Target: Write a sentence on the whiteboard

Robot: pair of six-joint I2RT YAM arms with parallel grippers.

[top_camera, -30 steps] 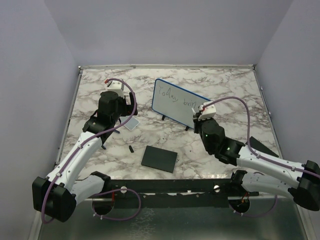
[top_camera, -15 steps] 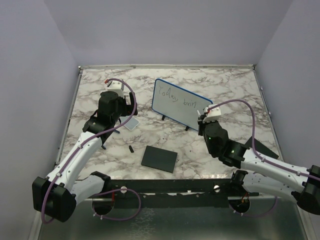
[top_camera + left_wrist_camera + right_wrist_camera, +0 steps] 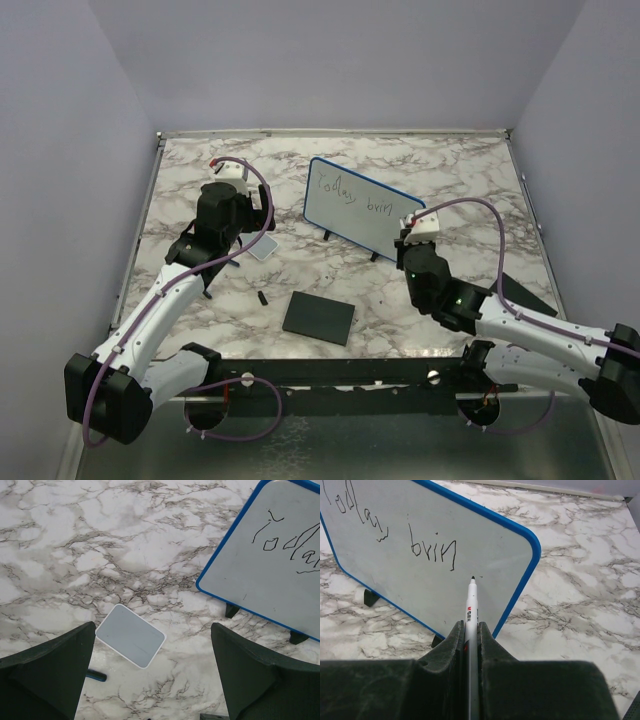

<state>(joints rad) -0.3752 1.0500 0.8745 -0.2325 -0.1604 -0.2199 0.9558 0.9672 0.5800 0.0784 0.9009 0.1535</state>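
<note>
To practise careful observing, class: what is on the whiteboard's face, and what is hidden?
The whiteboard shows an unfinished sentence: "Today", then roughly "bring". The marker, held in the right fingers, points just past the last word. From above, the right arm covers the board's right corner.

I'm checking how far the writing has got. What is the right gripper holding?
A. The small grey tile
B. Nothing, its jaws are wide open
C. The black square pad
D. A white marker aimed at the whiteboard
D: in the right wrist view the right gripper is clamped on a white marker, whose dark tip points at the whiteboard.
</note>
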